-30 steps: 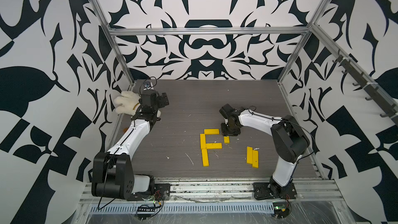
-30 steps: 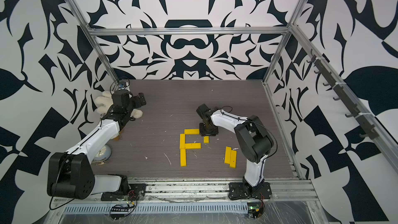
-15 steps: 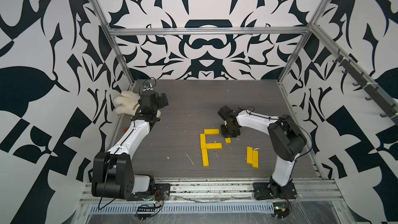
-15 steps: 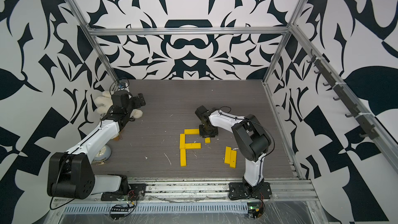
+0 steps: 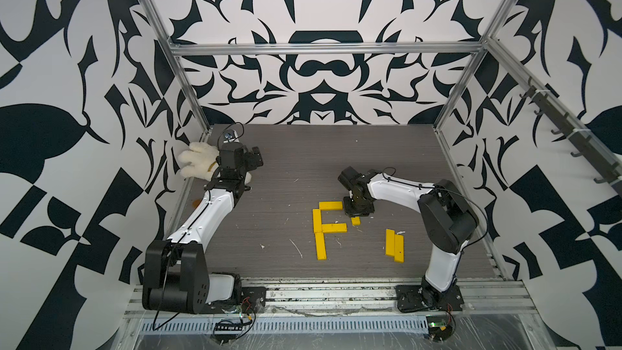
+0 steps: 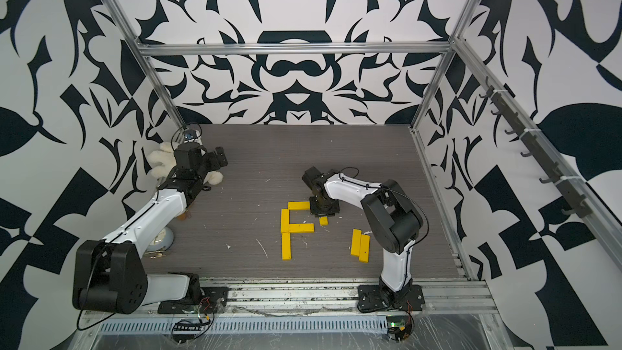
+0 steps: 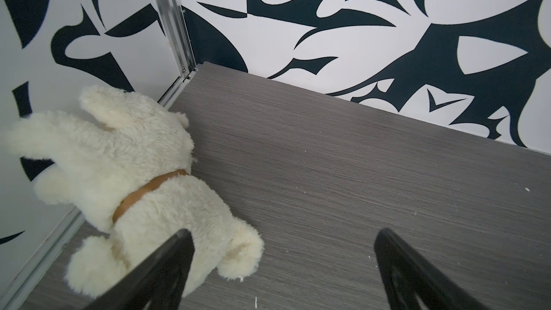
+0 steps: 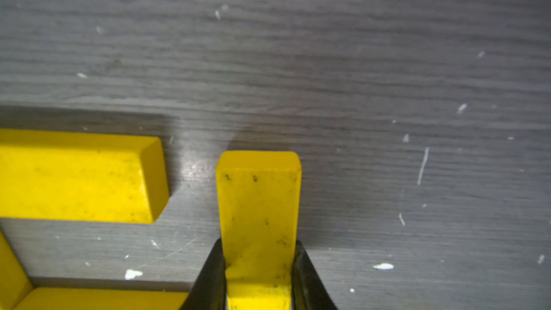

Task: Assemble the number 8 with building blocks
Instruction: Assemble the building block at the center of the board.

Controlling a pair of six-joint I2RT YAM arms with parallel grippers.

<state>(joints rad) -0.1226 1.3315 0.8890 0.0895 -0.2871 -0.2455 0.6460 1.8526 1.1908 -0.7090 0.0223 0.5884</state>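
A grey, wood-grained tabletop [image 5: 303,163], flecked with white crumbs, sits between walls [image 5: 319,11] printed with bold black-and-white swirls and framed by aluminium rails. Four yellow bars [image 5: 320,246] lie flat on it in an F shape, forming the left side, top and middle of the number 8 [image 6: 298,227]. They are smooth rectangular blocks with bevelled edges and faint dark scuffs. The right pincer [image 8: 258,243] is clamped across the long sides of a fifth bar [image 8: 258,198]. That bar's far end sits just beside the free end of the top bar [image 8: 80,177], with a narrow gap between them. Whether it touches the tabletop I cannot tell. Two spare bars [image 5: 394,246] lie side by side, touching, nearer the right arm's base. The left pincer [image 7: 282,232] hangs with its black fingers wide apart, holding nothing. Just beside it, against the left wall, lies a fluffy white plush toy [image 7: 125,174] with a tan collar.
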